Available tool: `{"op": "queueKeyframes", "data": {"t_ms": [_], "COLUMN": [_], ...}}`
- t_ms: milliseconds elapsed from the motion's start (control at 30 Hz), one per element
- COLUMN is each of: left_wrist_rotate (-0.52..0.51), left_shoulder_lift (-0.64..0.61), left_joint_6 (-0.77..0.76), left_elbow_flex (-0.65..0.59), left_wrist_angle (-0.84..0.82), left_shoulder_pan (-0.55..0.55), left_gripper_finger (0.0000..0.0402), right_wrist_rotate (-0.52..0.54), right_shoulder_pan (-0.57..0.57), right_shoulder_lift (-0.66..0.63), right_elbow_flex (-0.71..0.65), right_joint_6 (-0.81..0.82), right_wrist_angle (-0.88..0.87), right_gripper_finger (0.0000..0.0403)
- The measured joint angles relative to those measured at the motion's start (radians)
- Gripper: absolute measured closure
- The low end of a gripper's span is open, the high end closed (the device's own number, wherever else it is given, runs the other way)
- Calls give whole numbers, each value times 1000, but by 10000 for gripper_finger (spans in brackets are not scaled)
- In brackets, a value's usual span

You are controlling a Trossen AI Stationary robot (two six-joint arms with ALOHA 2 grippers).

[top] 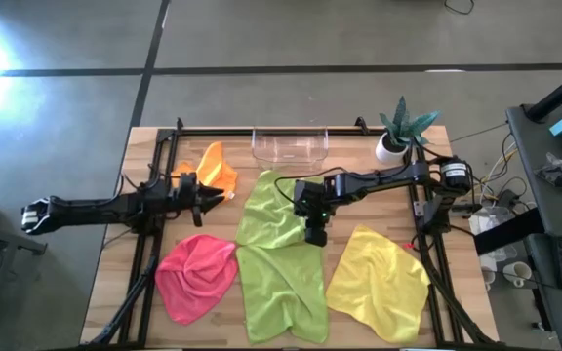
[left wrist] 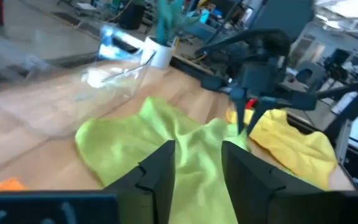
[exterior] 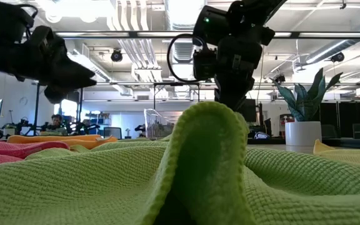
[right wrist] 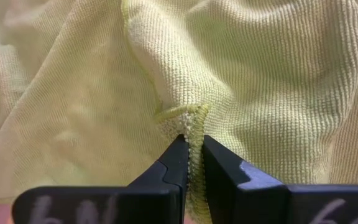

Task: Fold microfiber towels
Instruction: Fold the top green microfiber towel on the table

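Risk first: the right gripper has only a thin hem of the upper lime green microfiber towel nipped between its dark fingertips, so a sharp pull could slip the edge free, or drag the second lime green towel lying against it. The left gripper hovers beside the orange microfiber towel, fingers parted, holding nothing.

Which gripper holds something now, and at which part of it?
The right gripper pinches the upper lime green towel by its hemmed edge. The left gripper has open fingers and holds nothing.
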Motion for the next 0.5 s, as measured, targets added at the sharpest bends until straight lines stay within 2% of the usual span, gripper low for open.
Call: {"op": "queueKeyframes", "data": {"t_ms": [200, 500], "left_wrist_rotate": [79, 215], "left_shoulder_lift": [124, 392], "left_joint_6": [155, 359], "left_elbow_flex": [110, 362], "left_wrist_angle": [-33, -435], "left_shoulder_pan": [0, -12], "left_gripper_finger": [283, 283], "right_wrist_rotate": [0, 0], "right_shoulder_pan": [0, 0], "right_shoulder_lift": [-3, -25], "right_elbow_flex": [0, 0], "right_joint_6": [0, 4], "right_wrist_angle": [-8, -8], "right_gripper_finger": [371, 371]}}
